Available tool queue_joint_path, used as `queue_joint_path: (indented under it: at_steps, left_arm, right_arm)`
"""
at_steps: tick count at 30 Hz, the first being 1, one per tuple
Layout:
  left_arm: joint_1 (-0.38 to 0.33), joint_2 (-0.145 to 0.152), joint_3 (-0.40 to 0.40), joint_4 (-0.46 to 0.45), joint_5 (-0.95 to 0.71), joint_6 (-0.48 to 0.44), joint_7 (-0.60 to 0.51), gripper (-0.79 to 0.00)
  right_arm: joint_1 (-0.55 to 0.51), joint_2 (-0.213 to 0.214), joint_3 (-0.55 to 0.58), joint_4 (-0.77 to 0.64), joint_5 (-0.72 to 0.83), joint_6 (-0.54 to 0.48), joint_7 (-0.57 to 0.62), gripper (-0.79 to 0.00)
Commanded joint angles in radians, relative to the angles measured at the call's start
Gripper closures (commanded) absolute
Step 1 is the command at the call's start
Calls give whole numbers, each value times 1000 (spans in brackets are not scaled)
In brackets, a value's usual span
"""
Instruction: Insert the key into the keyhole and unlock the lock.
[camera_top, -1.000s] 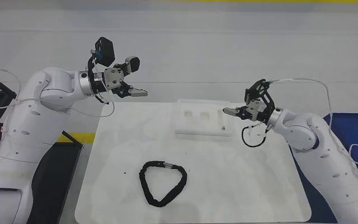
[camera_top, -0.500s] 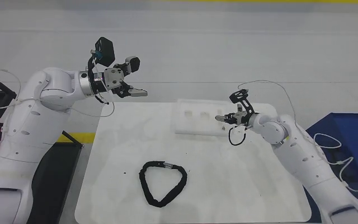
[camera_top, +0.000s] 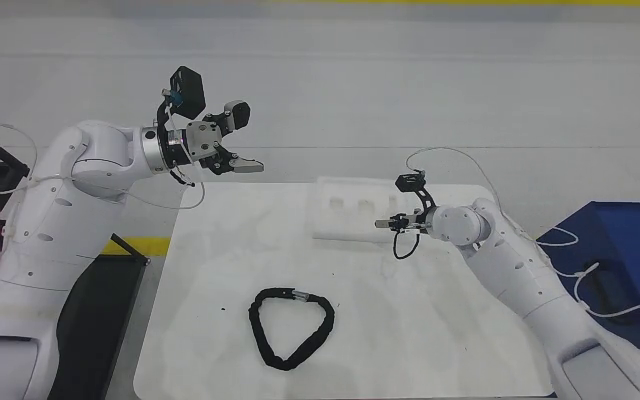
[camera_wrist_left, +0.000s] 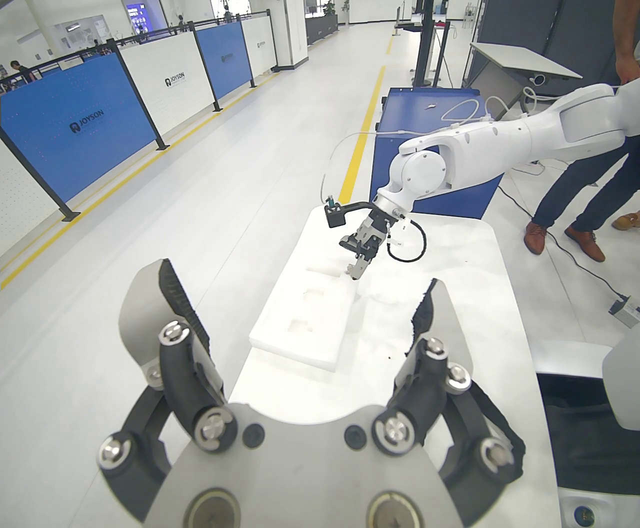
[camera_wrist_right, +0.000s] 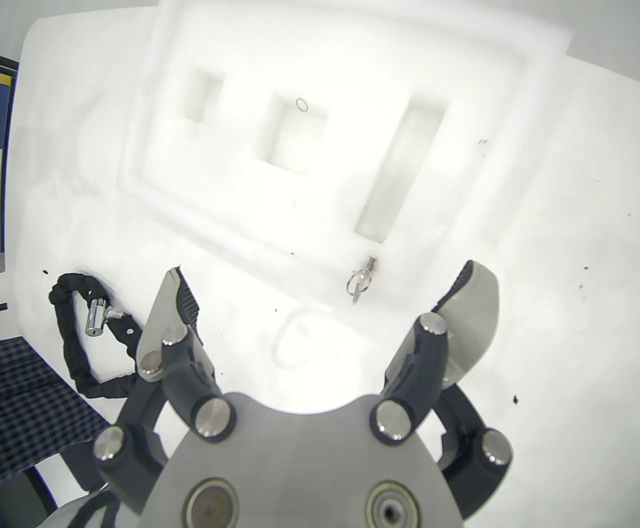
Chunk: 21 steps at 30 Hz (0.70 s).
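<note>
Your key lies flat on the border of the white foam tray, just outside the end of its long recess, with a thin wire ring through its head. Judge it as light, stiff, slick metal sitting low on soft foam. Pinch it across the head so the blade stays free for the keyhole, and expect it to skid or twist if you close off-centre. The right gripper hovers just above it, jaws spread wide and holding nothing. The left gripper hangs above the 10 o'clock corner of the tabletop, also wide open and empty. From above, the tray sits toward 12 o'clock and the chain lock lies looped toward 7 o'clock, well apart from the key. Its sleeved chain looks limp, its steel cylinder rigid. Of the tray's three recesses, the middle one has a small ring at its edge
</note>
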Motion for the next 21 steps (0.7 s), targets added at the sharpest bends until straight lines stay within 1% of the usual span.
queue_joint_path:
  at_steps: [1,21]
  left_arm:
    - [0,0,0,0,0,0,0,-785]
    - [0,0,0,0,0,0,0,-785]
  right_arm:
    - [10,-10,-5,21,19,-1,8,-785]
    - [9,-13,-5,26,29,-1,7,-785]
